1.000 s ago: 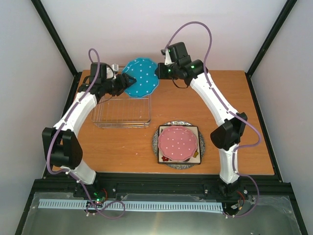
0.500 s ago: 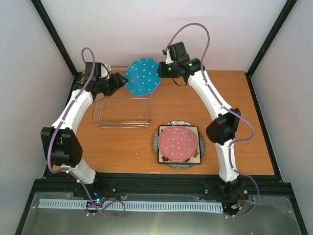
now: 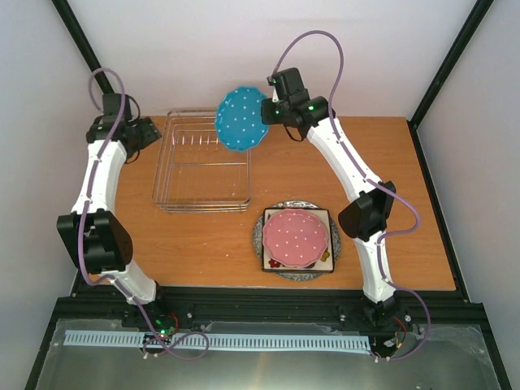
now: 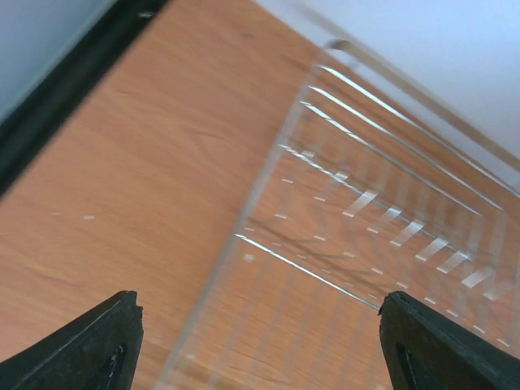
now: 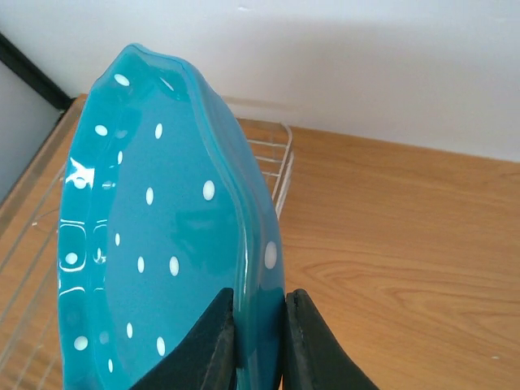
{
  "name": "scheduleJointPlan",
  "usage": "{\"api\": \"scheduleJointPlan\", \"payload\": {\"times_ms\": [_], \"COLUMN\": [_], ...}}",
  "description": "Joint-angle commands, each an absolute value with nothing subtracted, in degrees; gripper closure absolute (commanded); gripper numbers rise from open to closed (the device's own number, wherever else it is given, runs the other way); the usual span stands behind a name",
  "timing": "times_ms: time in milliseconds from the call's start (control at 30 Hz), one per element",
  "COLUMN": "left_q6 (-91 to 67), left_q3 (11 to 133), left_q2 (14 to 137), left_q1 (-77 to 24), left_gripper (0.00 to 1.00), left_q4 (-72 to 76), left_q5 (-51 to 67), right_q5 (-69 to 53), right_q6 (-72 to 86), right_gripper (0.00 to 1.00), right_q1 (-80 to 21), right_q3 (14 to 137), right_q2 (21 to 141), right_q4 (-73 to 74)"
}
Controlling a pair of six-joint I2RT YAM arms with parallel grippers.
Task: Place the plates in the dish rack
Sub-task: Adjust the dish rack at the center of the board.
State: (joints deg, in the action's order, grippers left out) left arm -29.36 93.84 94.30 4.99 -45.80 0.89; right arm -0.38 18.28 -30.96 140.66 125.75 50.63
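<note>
My right gripper point(image 3: 268, 112) point(image 5: 258, 337) is shut on the rim of the blue white-dotted scalloped plate point(image 3: 241, 119) point(image 5: 154, 244), which hangs tilted on edge in the air above the back right corner of the silver wire dish rack point(image 3: 203, 166) point(image 4: 366, 236) point(image 5: 272, 166). The rack holds nothing. My left gripper point(image 3: 145, 130) point(image 4: 260, 341) is open and holds nothing, at the rack's back left corner over bare wood. A pink white-dotted plate point(image 3: 296, 237) tops a stack with a square cream plate point(image 3: 325, 258) and a round grey speckled plate point(image 3: 258, 236) beneath.
The stack of plates sits right of the rack, toward the table's front. Black frame posts point(image 3: 89, 57) stand at the back corners, and a black rail point(image 4: 57, 122) runs along the table's left edge close to my left gripper.
My left gripper has let go of the blue plate, opened wider and swung left off the rack. The right gripper has tipped the plate more upright and shifted it slightly right.
</note>
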Motion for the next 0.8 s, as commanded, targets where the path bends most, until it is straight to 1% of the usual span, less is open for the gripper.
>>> {"api": "scheduleJointPlan", "payload": {"times_ms": [0, 133, 267, 467, 567, 600, 667, 700, 767], "left_q6": [-26.1, -26.4, -26.6, -26.1, -26.3, -26.3, -26.4, -26.3, -25.9], "left_q3": [93.8, 90.9, 85.7, 82.4, 81.4, 80.7, 79.6, 79.1, 78.7], "left_q2": [97.0, 98.2, 98.3, 99.5, 100.2, 100.1, 100.0, 100.2, 100.7], "left_q1": [9.5, 11.2, 12.5, 12.8, 12.8, 12.8, 12.7, 12.8, 12.8], "left_gripper": [0.19, 0.2, 0.19, 0.2, 0.27, 0.3, 0.41, 0.43, 0.44], "left_q4": [-49.4, -47.2, -41.9, -36.3, -35.4, -35.0, -34.3, -34.1, -33.9], "left_q5": [-4.6, -3.3, 0.4, 4.9, 7.3, 7.9, 8.6, 8.5, 9.0], "right_q5": [9.2, 12.8, 13.6, 14.0, 14.2, 14.2, 14.0, 13.8, 13.6], "right_q6": [15.1, 14.3, 14.0, 13.6, 13.5, 13.6, 13.7, 13.9, 13.9], "right_gripper": [0.97, 0.97, 0.97, 0.97, 0.97, 0.97, 0.97, 0.97, 0.97], "right_q1": [-32.8, -34.0, -34.4, -34.5, -34.4, -34.4, -34.4, -34.3, -34.3], "right_q3": [144.7, 145.4, 145.7, 145.7, 145.6, 145.6, 145.1, 144.8, 144.3], "right_q2": [124.6, 125.3, 125.5, 125.0, 125.0, 125.0, 125.0, 124.7, 124.6], "right_q4": [41.8, 41.3, 40.1, 40.1, 40.5, 40.9, 41.1, 41.0, 40.8]}}
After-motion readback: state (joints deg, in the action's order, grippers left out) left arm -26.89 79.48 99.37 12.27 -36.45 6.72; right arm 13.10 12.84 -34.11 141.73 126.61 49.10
